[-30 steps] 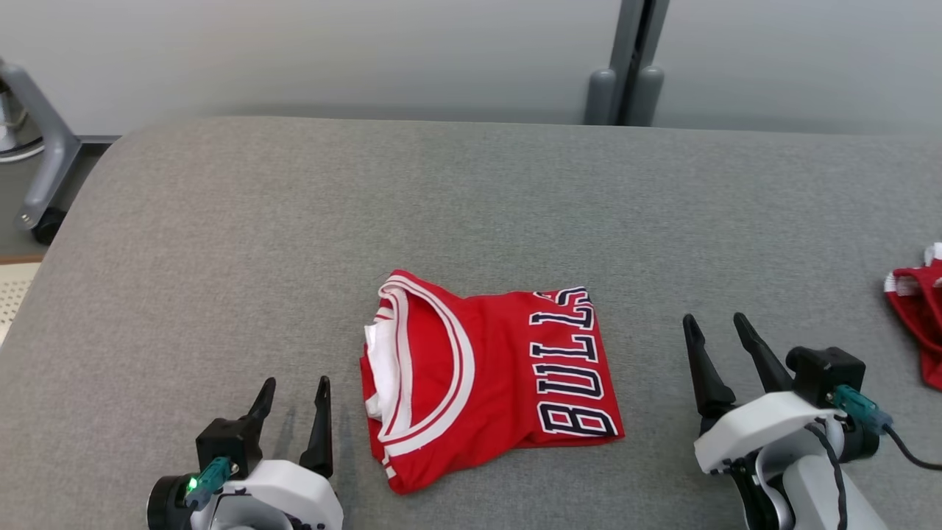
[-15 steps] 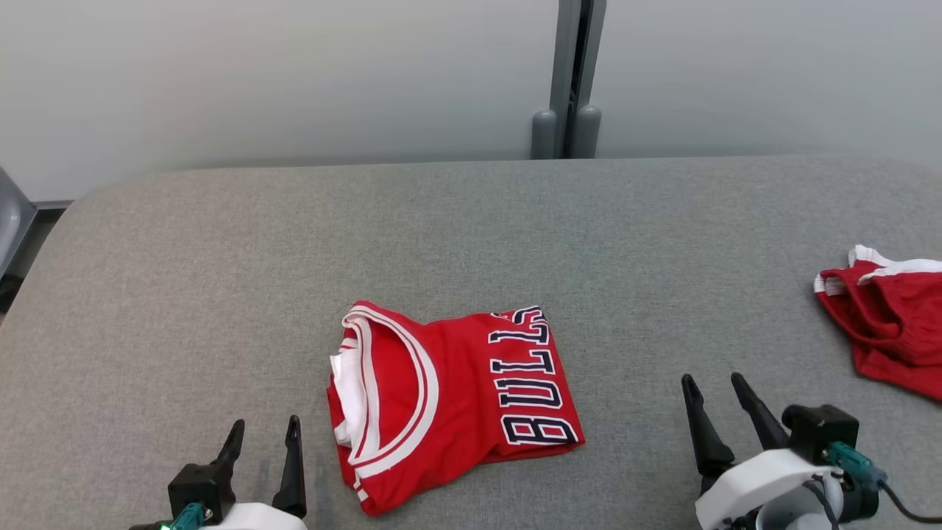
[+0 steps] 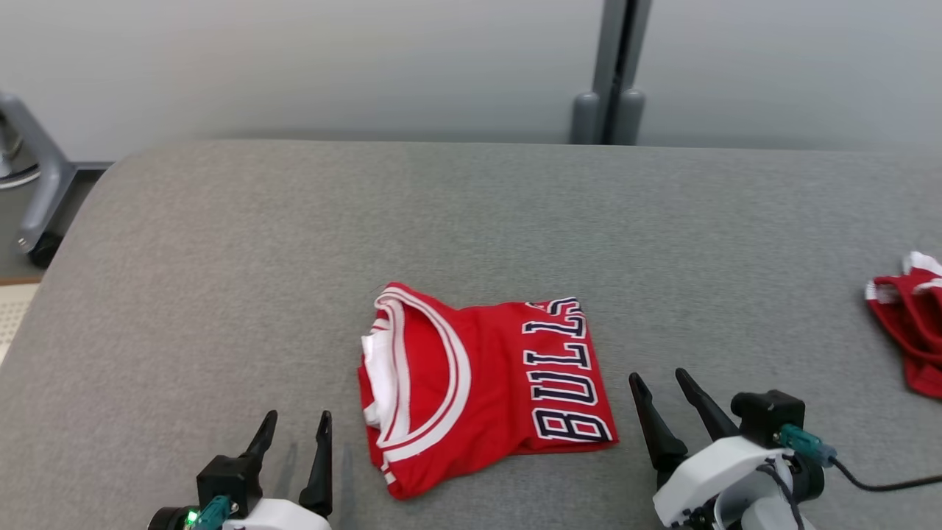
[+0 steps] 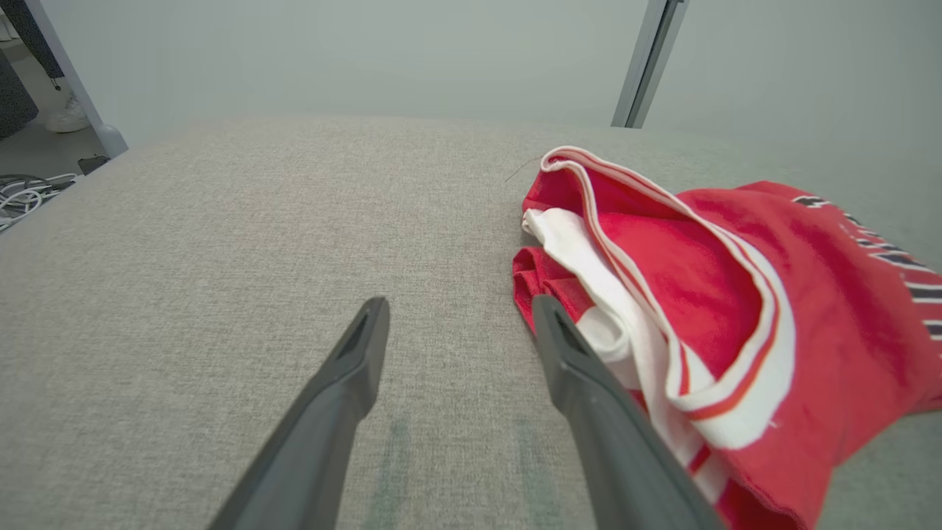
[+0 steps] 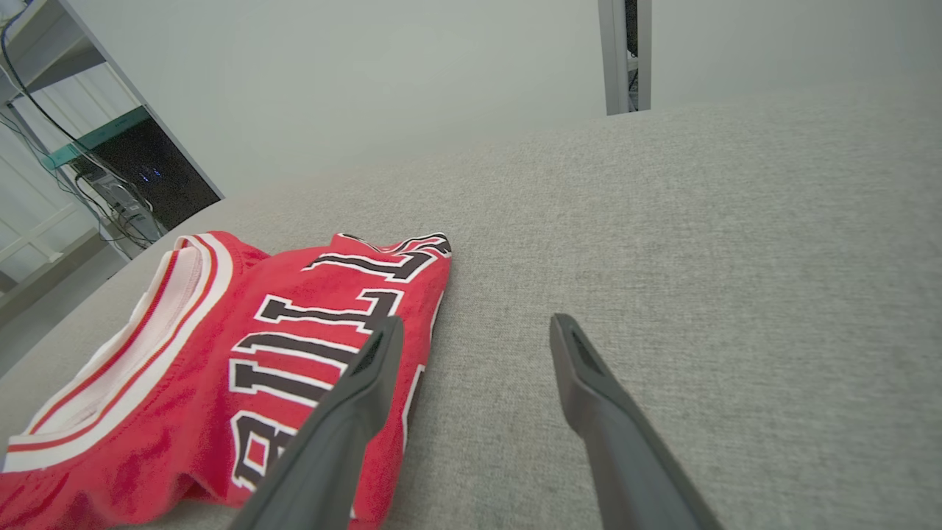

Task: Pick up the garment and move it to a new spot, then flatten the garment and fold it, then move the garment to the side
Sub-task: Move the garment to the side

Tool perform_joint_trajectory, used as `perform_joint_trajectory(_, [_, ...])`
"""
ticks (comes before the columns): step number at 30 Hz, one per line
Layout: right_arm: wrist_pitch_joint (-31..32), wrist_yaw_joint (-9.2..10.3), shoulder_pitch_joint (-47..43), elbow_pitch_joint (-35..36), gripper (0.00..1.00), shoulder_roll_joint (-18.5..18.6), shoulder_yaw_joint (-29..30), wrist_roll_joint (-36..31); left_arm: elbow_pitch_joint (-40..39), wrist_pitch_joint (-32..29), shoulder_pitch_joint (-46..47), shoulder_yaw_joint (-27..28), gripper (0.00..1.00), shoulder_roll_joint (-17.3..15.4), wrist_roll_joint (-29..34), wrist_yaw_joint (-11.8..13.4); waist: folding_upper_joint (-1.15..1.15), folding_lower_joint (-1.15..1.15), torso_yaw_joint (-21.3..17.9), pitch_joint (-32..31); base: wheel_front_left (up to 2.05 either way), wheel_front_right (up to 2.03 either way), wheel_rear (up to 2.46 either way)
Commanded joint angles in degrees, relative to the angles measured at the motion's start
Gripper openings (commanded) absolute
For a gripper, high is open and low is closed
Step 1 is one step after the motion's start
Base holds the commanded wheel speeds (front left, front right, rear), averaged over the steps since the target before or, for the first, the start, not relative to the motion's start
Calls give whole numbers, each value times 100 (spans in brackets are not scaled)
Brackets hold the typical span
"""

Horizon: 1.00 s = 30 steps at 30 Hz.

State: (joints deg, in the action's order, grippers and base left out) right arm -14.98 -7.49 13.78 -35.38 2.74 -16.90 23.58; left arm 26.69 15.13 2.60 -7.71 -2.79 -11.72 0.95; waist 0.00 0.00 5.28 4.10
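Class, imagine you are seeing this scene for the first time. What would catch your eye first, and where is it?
The folded red jersey with its BULLS lettering stands out, lying at the middle front of the grey surface. An open, empty pincer sits on each side of it: the left pincer by the collar end, the right pincer by the lettered end. A second red garment lies at the far right edge.

I work in what looks like a robotics lab or test room. A grey padded table (image 3: 221,243) stands against plain pale partition panels (image 3: 294,66) joined by a grey post (image 3: 614,66). A wheeled metal stand (image 3: 45,184) is beside it, loose cables (image 4: 22,193) lie on the floor, and a shelving rack (image 5: 88,140) holds dark, wired-up electronics.
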Motion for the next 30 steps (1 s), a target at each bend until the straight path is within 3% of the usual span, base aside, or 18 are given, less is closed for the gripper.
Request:
perform_joint_trajectory(1, [-26, 0, 80, -70, 100, 38, -40, 73, 4, -2, 108, -20, 100, -27, 6, -35, 0, 0, 210, 110, 0, 0, 0])
perform_joint_trajectory(10, [-26, 0, 875, -1224, 100, 36, -314, 775, 9, -2, 299, -302, 100, -24, -65, -67, 0, 0, 980, 362, 0, 0, 0])
perform_joint_trajectory(11, [-27, 0, 964, -1361, 91, 36, -389, 887, 6, -2, 302, -310, 100, -21, -96, -69, 0, 0, 1031, 383, 0, 0, 0])
perform_joint_trajectory(13, [-26, 0, 1091, -1579, 13, 40, -529, 1125, 9, -2, 293, -295, 100, -25, -153, -54, 0, 0, 1086, 419, 0, 0, 0])
perform_joint_trajectory(14, [-17, 0, 1113, -1679, 0, 36, -607, 1200, 14, -2, 285, -277, 100, -25, -174, -37, 0, 0, 1094, 428, 0, 0, 0])
perform_joint_trajectory(18, [-11, 0, 1234, -1839, 0, 32, -645, 1241, -14, -2, 297, -174, 100, -22, -104, -28, 0, 0, 970, 425, 0, 0, 0])
perform_joint_trajectory(23, [-13, 1, 1166, -1606, 0, 56, -295, 1125, -69, -2, 281, -129, 100, -24, -51, -93, 0, 0, 467, 350, 0, 0, 0])
perform_joint_trajectory(30, [-13, 1, 927, -1290, 0, 46, -162, 940, -131, -1, 422, -161, 100, -26, -133, -78, 0, 0, -897, 309, 0, 0, 0])
